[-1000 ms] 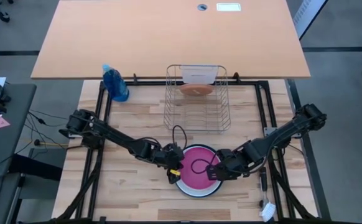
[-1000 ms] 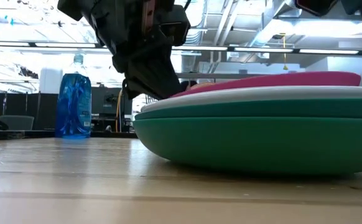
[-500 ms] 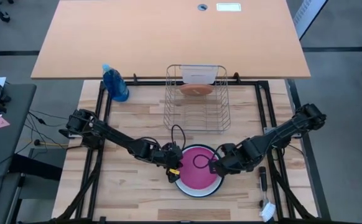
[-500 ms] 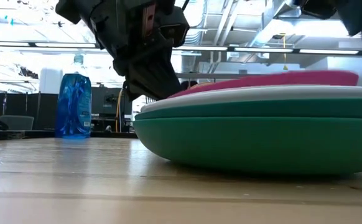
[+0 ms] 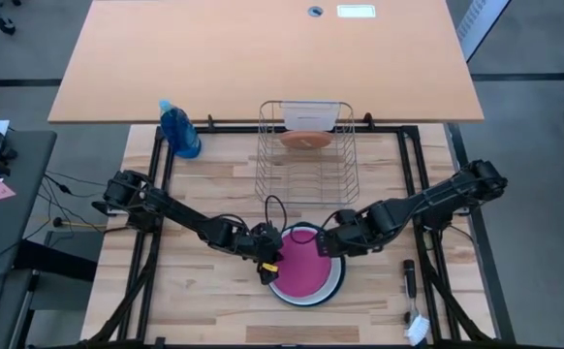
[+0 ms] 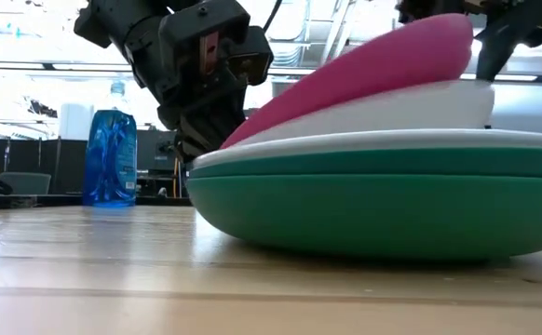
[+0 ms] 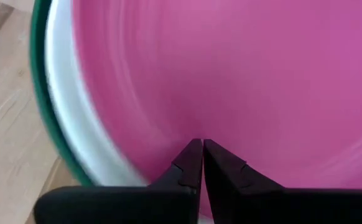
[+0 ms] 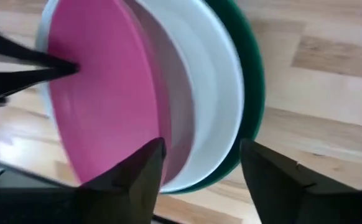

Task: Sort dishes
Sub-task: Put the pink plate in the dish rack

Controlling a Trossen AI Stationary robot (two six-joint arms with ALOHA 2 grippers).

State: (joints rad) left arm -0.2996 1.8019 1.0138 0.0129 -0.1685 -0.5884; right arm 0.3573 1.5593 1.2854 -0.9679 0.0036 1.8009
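Note:
A stack of dishes sits on the near middle of the table: a dark green plate [image 6: 373, 205] at the bottom, a white plate [image 8: 206, 93] on it, and a magenta-pink plate [image 5: 301, 264] on top. The pink plate is tilted, its right side raised and its left rim resting on the white plate. My left gripper [image 7: 198, 146] is shut, its tips on the pink plate near that left rim. My right gripper [image 8: 203, 149] is open at the stack's right far side, by the raised rim. A salmon-orange plate [image 5: 306, 139] stands in the wire rack [image 5: 306, 174]. My left gripper presses its shut fingertips on the pink plate's upper face [image 7: 196, 132], near the left rim, slanting down from the table's left. That side stays low on the white plate. My right gripper has one finger [image 8: 134, 180] against the pink plate's raised right rim [image 8: 166, 132], coming level from the table's right. That finger hides which face it is on. The other finger stands apart, beyond the green rim.
The wire rack stands at the far middle of the table with a white piece [image 5: 309, 114] at its back. A blue dish-soap bottle [image 5: 180, 129] stands at the far left. A dark tool [image 5: 410, 281] lies near the right edge.
My right gripper has moved toward the table's left and far edge, up against the stack. The pink plate's right side has tipped up, while its left rim stays down under my left gripper. The stack has slid slightly toward the left.

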